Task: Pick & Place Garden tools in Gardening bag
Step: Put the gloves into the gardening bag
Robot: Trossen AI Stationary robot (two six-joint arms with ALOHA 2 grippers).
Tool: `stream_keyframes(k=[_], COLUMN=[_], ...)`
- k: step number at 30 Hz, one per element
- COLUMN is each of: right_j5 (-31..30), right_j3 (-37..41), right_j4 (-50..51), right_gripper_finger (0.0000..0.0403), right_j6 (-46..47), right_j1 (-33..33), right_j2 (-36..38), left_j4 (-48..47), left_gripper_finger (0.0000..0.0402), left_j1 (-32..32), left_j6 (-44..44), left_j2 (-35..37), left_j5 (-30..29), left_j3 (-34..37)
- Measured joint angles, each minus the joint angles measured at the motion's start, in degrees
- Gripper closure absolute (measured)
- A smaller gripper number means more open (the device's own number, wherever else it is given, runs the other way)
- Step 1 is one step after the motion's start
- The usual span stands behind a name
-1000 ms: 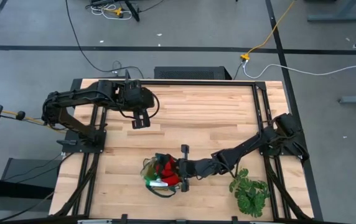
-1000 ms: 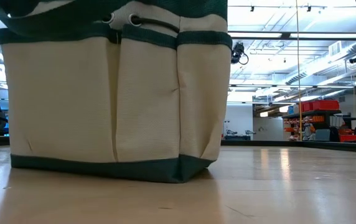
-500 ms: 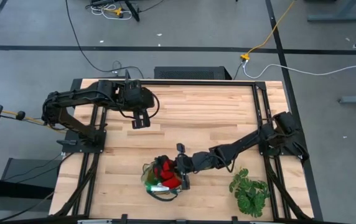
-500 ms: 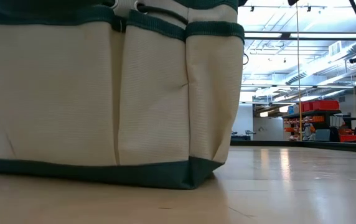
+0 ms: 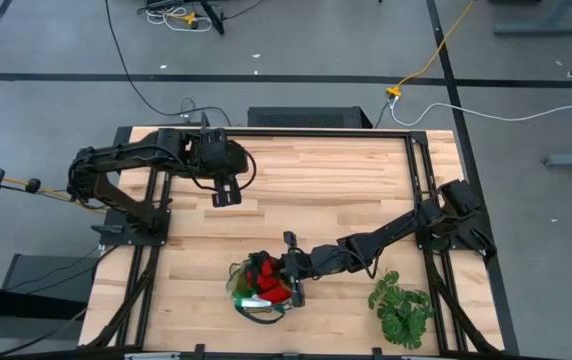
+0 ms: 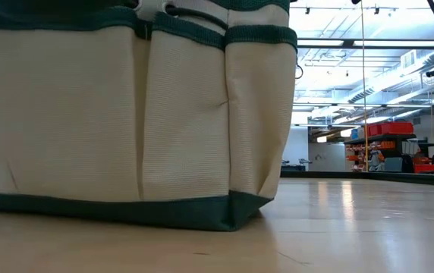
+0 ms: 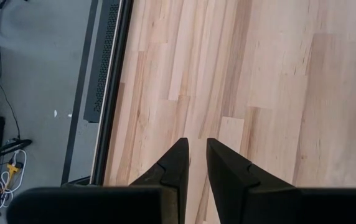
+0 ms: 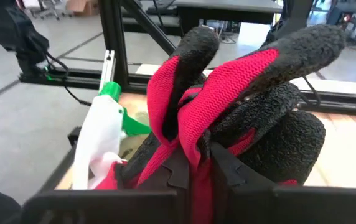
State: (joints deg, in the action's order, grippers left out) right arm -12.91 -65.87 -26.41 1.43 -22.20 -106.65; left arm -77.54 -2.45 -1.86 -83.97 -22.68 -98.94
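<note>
With open worktop [image 5: 326, 190] behind it, the gardening bag [image 5: 258, 290] sat near the front edge, slightly shifted, right claw [image 5: 288, 278] pinching the red glove [image 8: 228, 99] inside; left claw [image 5: 225, 195] hovered narrowly spread.

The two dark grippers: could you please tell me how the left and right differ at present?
The left gripper hangs over bare wood near the table's far edge, holding nothing; the right gripper is shut on the red-and-black glove at the cream canvas bag. The left's fingers show a narrow gap; the right's pinch fabric. Both are dark two-finger grippers.
</note>
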Motion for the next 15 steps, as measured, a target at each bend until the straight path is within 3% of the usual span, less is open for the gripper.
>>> stream_keyframes(k=[15], right_j5=[0.41], right_j3=[0.0], right_j4=[-0.86], right_gripper_finger=[0.0252], right_j6=[1.35], right_j1=[-0.11], right_j2=[-0.02], left_j4=[-0.02], left_gripper_finger=[0.0339], left_j1=[-0.01], left_j6=[-0.01], left_j2=[-0.01], left_j5=[0.0], left_j3=[0.0])
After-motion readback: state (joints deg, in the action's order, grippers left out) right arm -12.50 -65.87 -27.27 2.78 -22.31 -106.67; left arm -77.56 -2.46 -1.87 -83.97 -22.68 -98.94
